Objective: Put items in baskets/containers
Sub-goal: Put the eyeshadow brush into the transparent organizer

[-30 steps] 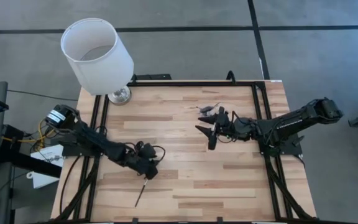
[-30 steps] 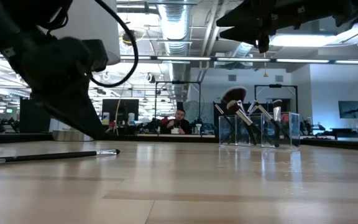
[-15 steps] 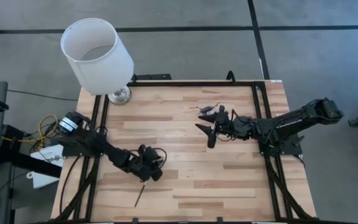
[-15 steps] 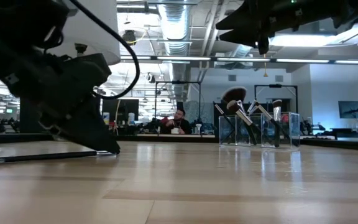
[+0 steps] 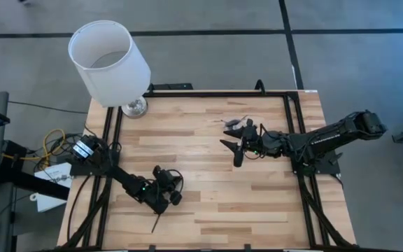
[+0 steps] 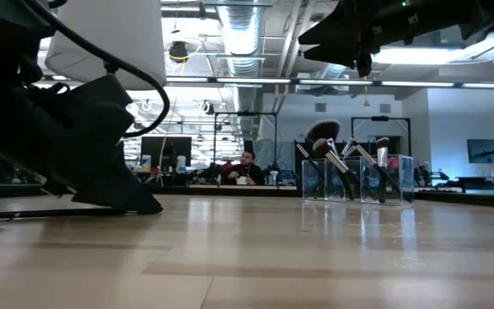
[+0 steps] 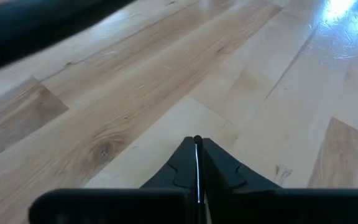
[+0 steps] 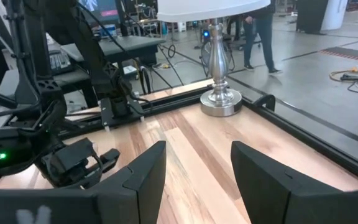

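Your wooden table (image 5: 208, 175) fills the middle of the high view, with a white lampshade (image 5: 108, 61) on a silver base standing over its corner at about ten o'clock. From nine o'clock the left arm reaches down to the table's lower left part, and your left gripper (image 5: 164, 204) sits low on the wood at about seven o'clock, its fingers (image 7: 219, 171) pressed together around a brush (image 5: 157, 219). That brush is slim, with a thin black handle lying flat on the boards; in the low view (image 6: 50, 212) the handle runs out level along the table from under the gripper, and in the left wrist view (image 7: 197, 165) you see it as a dark line pinched between the two closed fingers. From three o'clock the right arm holds your right gripper (image 5: 234, 145) above the table's upper middle, fingers spread wide and holding nothing. Just beside it, toward twelve o'clock, stands the small clear container (image 6: 358, 178), glassy and see-through, with several brushes (image 6: 341, 167) leaning upright inside it: black handles, silver ferrules, and one wider fluffy dark head (image 6: 322, 131) rising above the rest.
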